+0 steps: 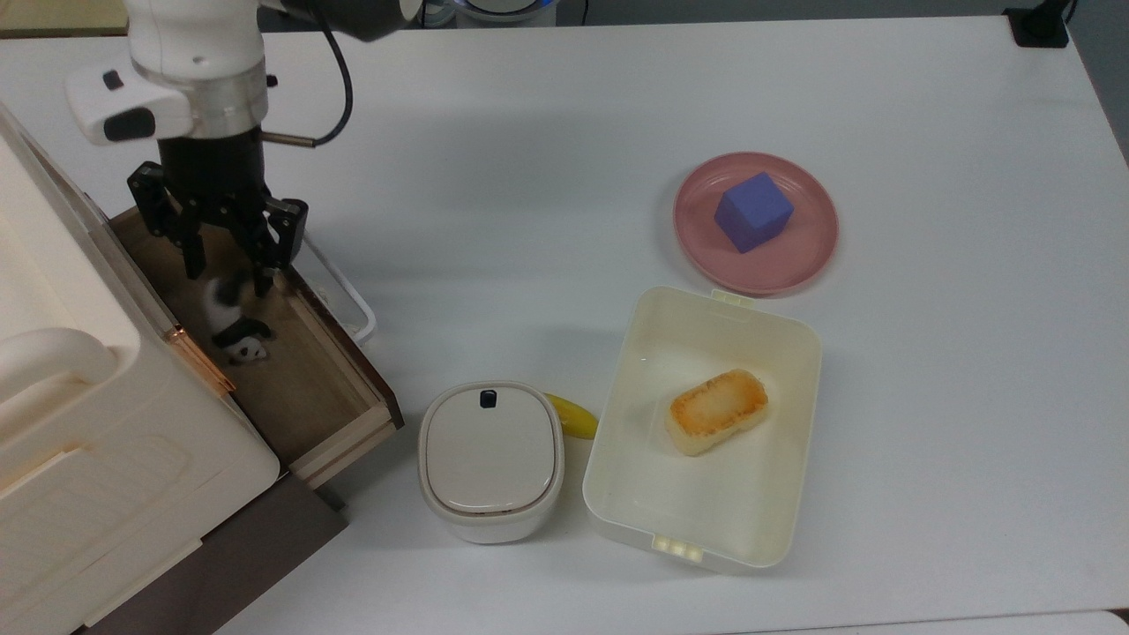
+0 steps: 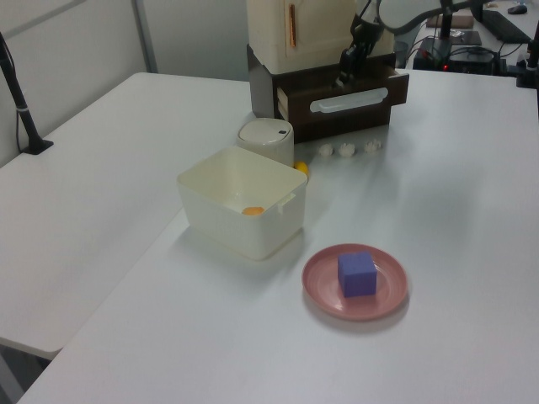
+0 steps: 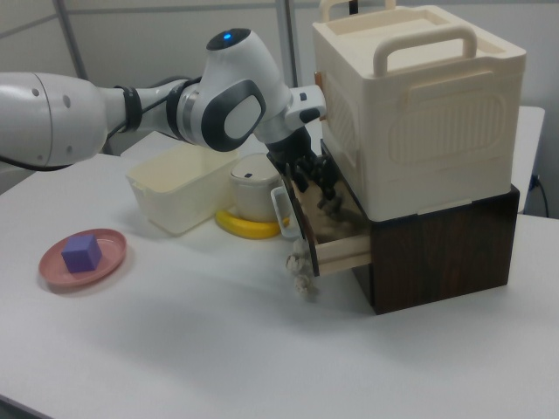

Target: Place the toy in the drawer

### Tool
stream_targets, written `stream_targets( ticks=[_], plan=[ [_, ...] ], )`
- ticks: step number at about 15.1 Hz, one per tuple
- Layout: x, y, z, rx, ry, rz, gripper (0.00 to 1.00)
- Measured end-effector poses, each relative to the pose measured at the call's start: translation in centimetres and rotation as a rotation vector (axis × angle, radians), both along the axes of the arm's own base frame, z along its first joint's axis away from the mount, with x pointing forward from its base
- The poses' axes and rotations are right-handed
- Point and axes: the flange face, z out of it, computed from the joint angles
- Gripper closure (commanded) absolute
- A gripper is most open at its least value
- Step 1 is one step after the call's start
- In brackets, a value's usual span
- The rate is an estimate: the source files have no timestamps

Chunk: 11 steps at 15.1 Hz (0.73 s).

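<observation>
The toy (image 1: pixel 233 324), a small black-and-white panda, lies on the floor of the open light-wood drawer (image 1: pixel 309 388), free of the fingers. My gripper (image 1: pixel 228 277) hangs just above it, open, with its black fingers spread over the drawer's inner end. In the left view the gripper (image 2: pixel 345 74) is over the drawer (image 2: pixel 345 101) behind its dark front panel and white handle. In the right view the gripper (image 3: pixel 314 188) reaches into the drawer (image 3: pixel 336 249) under the cream cabinet (image 3: pixel 419 113).
A lidded cream container (image 1: pixel 490 459), a banana (image 1: pixel 573 416) and a cream tub (image 1: pixel 776 353) holding a toasted bun (image 1: pixel 716 411) stand in front of the drawer. A pink plate (image 1: pixel 816 238) carries a purple cube (image 1: pixel 752 212). Small white lumps (image 2: pixel 345 150) lie below the handle.
</observation>
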Motion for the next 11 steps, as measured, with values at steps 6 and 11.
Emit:
stream_targets(
  ticks=[6, 11],
  plan=[
    [-0.8, 4.9, 2.4, 0.062, 0.08, -0.003, 0.0],
    [-4.8, 14.3, 5.2, 0.13, 0.31, 0.123, 0.0]
  ],
)
